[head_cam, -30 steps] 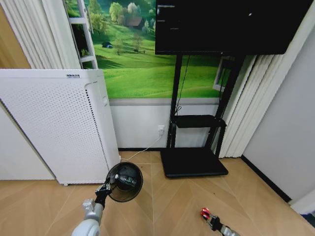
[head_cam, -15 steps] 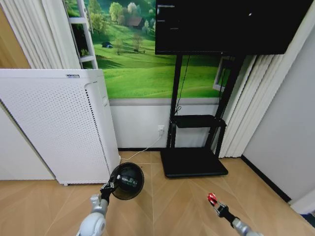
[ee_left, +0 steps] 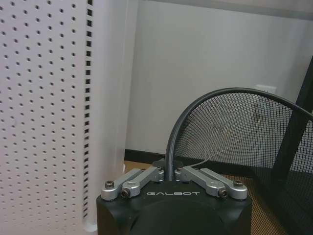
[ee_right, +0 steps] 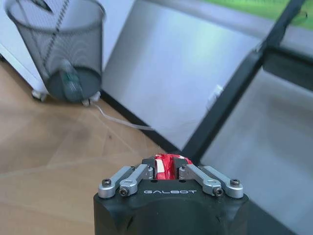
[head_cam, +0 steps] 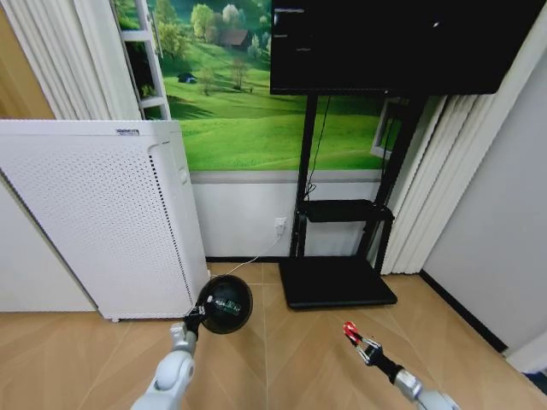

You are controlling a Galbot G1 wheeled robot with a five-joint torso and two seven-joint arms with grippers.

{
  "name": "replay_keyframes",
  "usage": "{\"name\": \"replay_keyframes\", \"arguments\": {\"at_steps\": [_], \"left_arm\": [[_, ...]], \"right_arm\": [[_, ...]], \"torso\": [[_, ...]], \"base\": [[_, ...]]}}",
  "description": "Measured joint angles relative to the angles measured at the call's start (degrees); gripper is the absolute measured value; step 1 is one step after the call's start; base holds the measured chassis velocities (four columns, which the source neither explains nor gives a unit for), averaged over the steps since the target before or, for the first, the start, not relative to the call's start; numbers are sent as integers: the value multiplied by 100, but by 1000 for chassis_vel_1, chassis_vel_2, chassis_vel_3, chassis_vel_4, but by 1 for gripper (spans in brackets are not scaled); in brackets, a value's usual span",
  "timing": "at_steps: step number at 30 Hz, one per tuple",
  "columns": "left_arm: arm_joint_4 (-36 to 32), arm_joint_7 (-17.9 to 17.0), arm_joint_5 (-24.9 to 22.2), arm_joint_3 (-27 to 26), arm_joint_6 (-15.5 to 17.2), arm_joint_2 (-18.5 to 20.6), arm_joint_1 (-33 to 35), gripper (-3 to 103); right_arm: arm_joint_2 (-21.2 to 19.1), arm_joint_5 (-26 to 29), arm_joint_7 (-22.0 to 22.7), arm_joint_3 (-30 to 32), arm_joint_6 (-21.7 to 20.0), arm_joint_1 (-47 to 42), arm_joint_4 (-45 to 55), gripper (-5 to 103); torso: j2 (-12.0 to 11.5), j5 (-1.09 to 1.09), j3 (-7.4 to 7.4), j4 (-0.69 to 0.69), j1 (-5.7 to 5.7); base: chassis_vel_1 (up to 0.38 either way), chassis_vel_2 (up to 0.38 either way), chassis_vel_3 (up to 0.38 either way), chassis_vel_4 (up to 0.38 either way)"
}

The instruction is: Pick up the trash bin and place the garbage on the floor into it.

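The trash bin (head_cam: 226,304), black wire mesh, hangs above the floor (head_cam: 282,363) beside the white appliance. My left gripper (head_cam: 191,323) is shut on its rim. In the left wrist view the rolled rim (ee_left: 195,105) runs up from between the fingers of the left gripper (ee_left: 168,172). A clear bottle with a green label (ee_right: 70,78) lies inside the bin (ee_right: 58,44). Lower right, my right gripper (head_cam: 352,335) is shut on a red-and-white piece of garbage (ee_right: 165,165), held above the floor and apart from the bin.
A tall white perforated appliance (head_cam: 94,222) stands close on the bin's left. A black TV stand with a flat base (head_cam: 338,284) is ahead, and a white cable (head_cam: 248,256) runs to a wall socket. A grey wall (head_cam: 496,239) closes the right side.
The left arm has carried the bin a little down and farther out. The right gripper, still holding the red piece, has risen and shifted slightly left.
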Motion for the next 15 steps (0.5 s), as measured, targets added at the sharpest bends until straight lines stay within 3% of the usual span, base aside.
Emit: {"name": "replay_keyframes", "arguments": {"at_steps": [8,10,15], "left_arm": [[756,68,254,171,-118,-372,-517,3],[1230,107,470,188,-176,-659,-789,3],[1564,157,661,279,-216,-938,-963,3]], "right_arm": [[-156,248,-164,52,-6,-318,911,19],[-198,312,-234,38,-9,-370,1242,18],[-120,304,-281,-140,-80,-260,1505,18]], "torso": [[0,0,0,0,0],[0,0,0,0,0],[0,1,0,0,0]], "base": [[0,0,0,0],[0,0,0,0],[0,0,0,0]]}}
